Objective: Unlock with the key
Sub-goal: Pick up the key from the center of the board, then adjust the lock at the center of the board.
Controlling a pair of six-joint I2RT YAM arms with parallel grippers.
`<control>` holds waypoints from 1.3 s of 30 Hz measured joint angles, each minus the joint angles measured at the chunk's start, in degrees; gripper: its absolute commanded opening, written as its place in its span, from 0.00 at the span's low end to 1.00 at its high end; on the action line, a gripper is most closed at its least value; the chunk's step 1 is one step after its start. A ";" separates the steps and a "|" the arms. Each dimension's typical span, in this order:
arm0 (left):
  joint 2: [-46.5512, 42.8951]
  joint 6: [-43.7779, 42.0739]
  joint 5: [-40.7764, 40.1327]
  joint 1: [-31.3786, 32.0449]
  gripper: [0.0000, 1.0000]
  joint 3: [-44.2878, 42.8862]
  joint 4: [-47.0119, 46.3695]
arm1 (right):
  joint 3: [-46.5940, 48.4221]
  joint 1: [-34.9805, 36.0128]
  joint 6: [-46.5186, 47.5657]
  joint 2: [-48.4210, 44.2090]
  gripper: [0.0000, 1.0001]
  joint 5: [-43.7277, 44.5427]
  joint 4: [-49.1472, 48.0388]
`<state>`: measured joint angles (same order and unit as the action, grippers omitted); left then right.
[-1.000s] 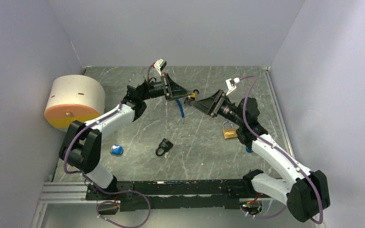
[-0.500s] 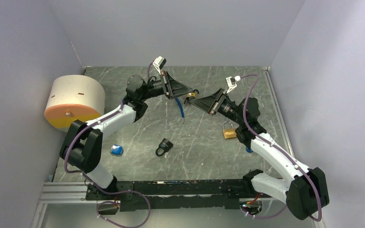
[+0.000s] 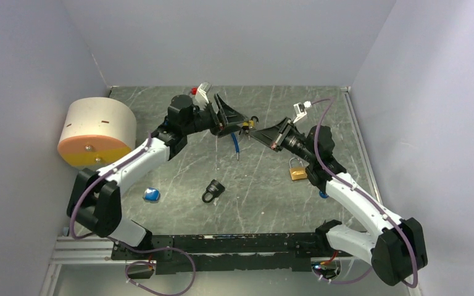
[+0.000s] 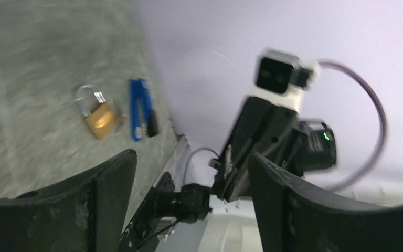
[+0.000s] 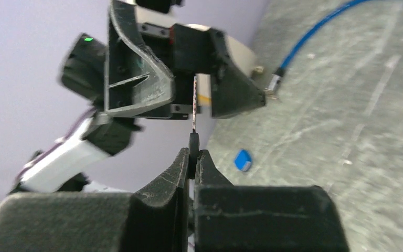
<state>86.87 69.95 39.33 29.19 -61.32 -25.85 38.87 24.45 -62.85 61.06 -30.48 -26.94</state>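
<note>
Now that my right gripper (image 5: pixel 193 157) has pressed together on the head of the key (image 5: pixel 194 113), my left gripper (image 4: pixel 191 156) has let go. Its fingers, which pinched the key a second ago, stand spread on either side of the blade. The key has changed hands in mid-air, above the far middle of the table (image 3: pixel 265 185). The brass padlock (image 3: pixel 297 171) lies flat to the right, beside my right forearm, its shackle seemingly shut. I judge the next step is to bring the key down to its keyhole, which I cannot see.
</note>
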 measured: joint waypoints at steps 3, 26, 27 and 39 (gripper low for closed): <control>-2.97 -7.32 -10.34 0.26 0.87 -2.95 20.61 | -0.02 -0.15 4.24 -1.57 0.00 4.63 8.24; -6.43 -22.43 -11.69 10.19 0.88 18.84 48.26 | -2.32 -0.39 15.96 -0.66 0.00 16.44 33.16; -6.10 -22.43 -11.72 10.19 0.88 18.84 47.78 | -2.32 -0.39 15.96 -0.63 0.00 16.44 33.14; -0.13 -21.31 -23.10 10.23 0.88 14.62 53.55 | -2.64 -0.42 16.39 -0.74 0.00 16.48 33.38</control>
<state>86.74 48.64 16.23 39.42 -46.70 27.70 36.23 24.03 -46.46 60.31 -14.00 6.44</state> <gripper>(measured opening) 0.877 0.037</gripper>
